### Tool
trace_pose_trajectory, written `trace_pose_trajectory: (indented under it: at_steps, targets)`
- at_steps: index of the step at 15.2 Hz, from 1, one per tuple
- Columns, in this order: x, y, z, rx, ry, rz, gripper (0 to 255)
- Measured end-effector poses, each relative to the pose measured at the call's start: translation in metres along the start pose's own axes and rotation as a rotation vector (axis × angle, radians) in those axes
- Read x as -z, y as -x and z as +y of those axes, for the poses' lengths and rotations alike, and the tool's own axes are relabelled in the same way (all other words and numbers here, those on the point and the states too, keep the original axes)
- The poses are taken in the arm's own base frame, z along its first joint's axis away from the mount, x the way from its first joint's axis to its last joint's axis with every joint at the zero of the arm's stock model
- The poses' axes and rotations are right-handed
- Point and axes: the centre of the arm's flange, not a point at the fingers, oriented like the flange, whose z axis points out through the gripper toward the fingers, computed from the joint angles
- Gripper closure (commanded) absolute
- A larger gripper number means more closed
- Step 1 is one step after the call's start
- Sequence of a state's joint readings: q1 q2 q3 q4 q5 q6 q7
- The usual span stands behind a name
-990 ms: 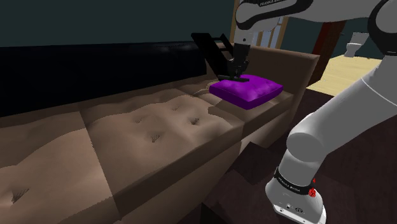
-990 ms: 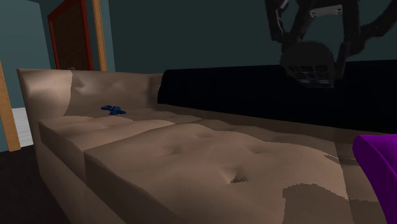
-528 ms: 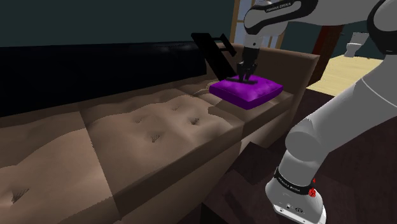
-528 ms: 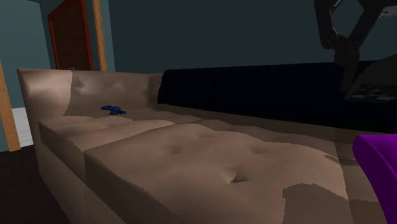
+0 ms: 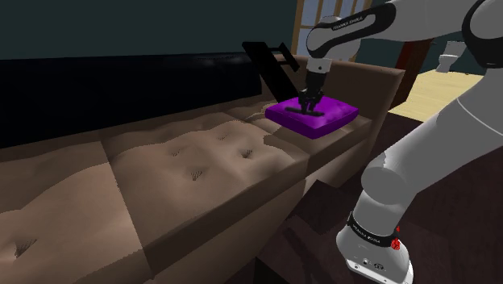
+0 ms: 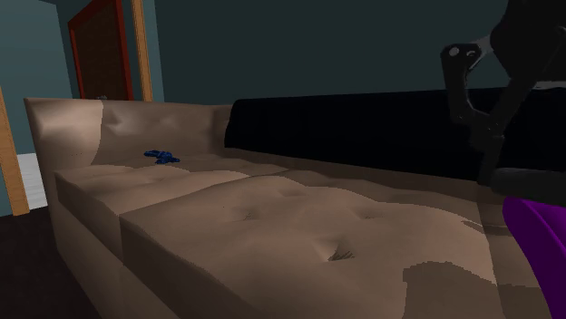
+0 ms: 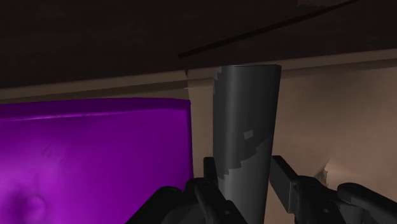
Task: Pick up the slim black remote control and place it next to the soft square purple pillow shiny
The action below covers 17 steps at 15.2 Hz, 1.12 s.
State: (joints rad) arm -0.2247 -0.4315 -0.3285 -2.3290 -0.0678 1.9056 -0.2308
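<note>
Across the long brown tufted sofa [image 5: 201,169], the white arm [image 5: 427,153] now reaches a little further toward the far end than it does half a second earlier, and its wrist sits lower. In the second exterior view its dark links slide toward that view's right edge over the same span.

That carries the load down to the purple pillow [image 5: 338,111], which lies on the last seat cushion of the sofa by the armrest. The transport looks all but finished, and I judge that what remains is the set-down beside the pillow, not on top of it.

The end effector [image 5: 309,105] hangs just above the pillow's near edge in the shoulder view. Its two black fingers are closed partway, one on each long side of the remote control [image 7: 245,127] — a firm clasp low on the body.

The remote itself reads as a slim, flat slab, dark grey rather than pure black, with straight sides and a squared far end; no buttons can be made out. From the wrist camera it runs alongside the pillow's straight edge — just beside it, with brown upholstery on its other side. I cannot tell whether it is touching the seat.
</note>
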Motion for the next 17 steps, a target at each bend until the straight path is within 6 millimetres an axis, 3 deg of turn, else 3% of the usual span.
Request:
trace_pose_trajectory:
  at_steps: [17]
  targets:
    - [-0.091,0.000,0.006,0.000,0.000,0.000,255]
